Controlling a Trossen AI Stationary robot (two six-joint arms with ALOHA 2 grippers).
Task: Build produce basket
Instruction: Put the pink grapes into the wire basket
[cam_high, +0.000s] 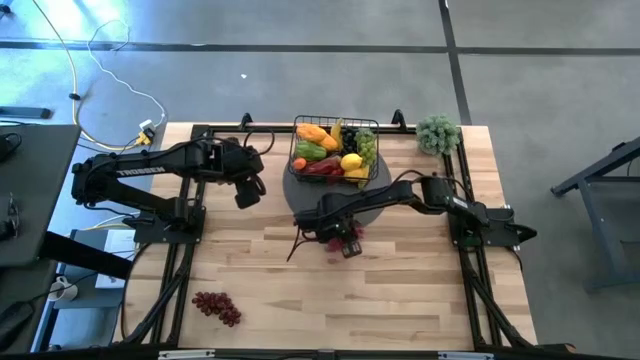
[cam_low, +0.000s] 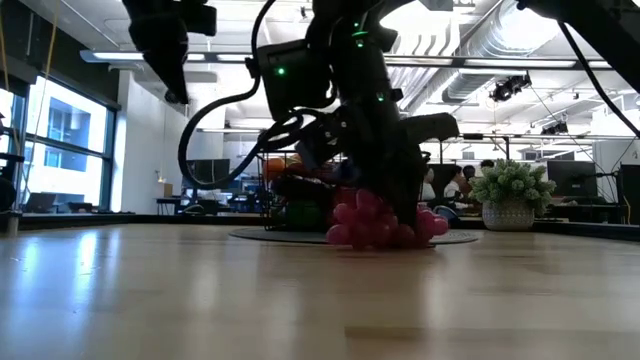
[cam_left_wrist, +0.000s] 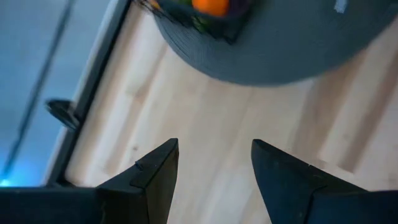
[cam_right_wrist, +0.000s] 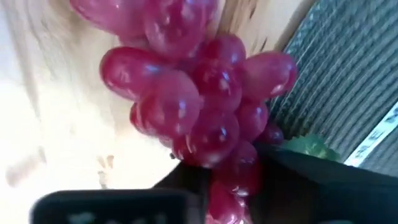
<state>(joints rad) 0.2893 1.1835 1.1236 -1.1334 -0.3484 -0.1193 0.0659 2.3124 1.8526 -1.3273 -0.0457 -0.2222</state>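
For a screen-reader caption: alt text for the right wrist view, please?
The right hand closes on a bunch of red grapes lying on the light wooden table, beside the edge of a grey disc.

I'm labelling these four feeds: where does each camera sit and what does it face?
High: overhead, straight down on the table, both arms, basket.
Low: table height, looking level at the red grape bunch under the right gripper.
Left wrist: past the open left gripper at the grey disc.
Right wrist: right gripper closed on the grapes.
Low and right wrist share that bunch.
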